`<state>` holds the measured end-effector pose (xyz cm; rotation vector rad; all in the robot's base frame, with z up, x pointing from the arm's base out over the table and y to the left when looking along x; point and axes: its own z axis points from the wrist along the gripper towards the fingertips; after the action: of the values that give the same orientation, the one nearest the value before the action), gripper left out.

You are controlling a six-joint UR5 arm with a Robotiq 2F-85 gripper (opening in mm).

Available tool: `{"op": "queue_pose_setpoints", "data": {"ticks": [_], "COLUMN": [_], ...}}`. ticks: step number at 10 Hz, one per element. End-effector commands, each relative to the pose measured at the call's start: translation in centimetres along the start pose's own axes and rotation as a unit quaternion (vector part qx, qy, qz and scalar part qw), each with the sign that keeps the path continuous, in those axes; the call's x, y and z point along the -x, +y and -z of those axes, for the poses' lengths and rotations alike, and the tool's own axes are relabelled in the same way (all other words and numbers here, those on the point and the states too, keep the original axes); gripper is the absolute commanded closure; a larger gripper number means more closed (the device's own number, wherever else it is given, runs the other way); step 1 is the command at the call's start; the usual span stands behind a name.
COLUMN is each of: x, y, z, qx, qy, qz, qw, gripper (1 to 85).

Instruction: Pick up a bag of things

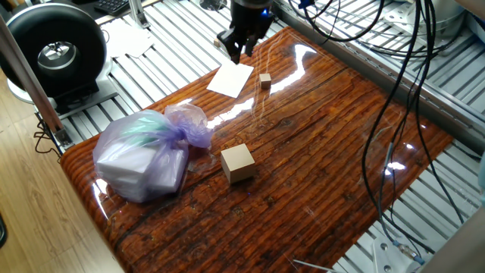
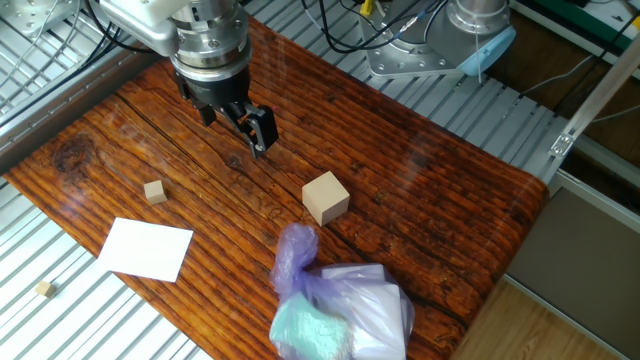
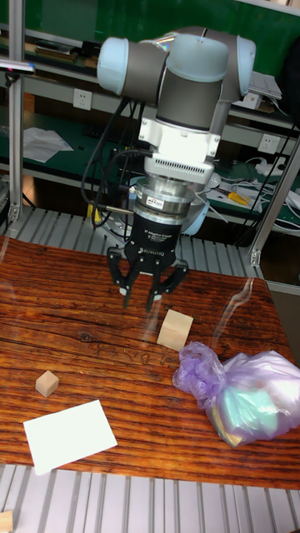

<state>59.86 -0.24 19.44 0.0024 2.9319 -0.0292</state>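
Note:
The bag of things (image 1: 144, 155) is a bulging pale-purple plastic bag with a knotted ruffled top, lying on the wooden table near its left end. It also shows as the bag (image 2: 340, 310) and the bag (image 3: 246, 396), with whitish and teal contents inside. My gripper (image 1: 239, 49) hovers far from it, over the table's far side near the white paper. The gripper (image 2: 238, 125) and the gripper (image 3: 137, 300) have spread fingers with nothing between them. It touches nothing.
A tan wooden cube (image 1: 238, 163) stands just right of the bag. A small cube (image 1: 265, 80) and a white paper sheet (image 1: 231, 78) lie near the gripper. Cables (image 1: 402, 91) hang over the right side. A black round device (image 1: 57, 49) stands off the table.

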Motion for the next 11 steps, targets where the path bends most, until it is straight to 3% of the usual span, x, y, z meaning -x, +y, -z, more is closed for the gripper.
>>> {"op": "queue_pose_setpoints", "data": {"ticks": [1, 5, 8, 10, 11], "x": [1.3, 1.2, 0.9, 1.0, 0.2], "y": [0.1, 0.0, 0.3, 4.1, 4.5], "z": [0.2, 0.2, 0.2, 0.8, 1.4], "qx": [0.002, 0.000, 0.004, 0.076, 0.086], "qy": [-0.025, -0.025, -0.021, -0.021, -0.004], "qz": [-0.005, 0.001, 0.038, 0.026, 0.028], "qw": [0.9997, 0.9997, 0.9991, 0.9965, 0.9959], "gripper": [84.3, 84.3, 84.3, 84.3, 84.3]}}
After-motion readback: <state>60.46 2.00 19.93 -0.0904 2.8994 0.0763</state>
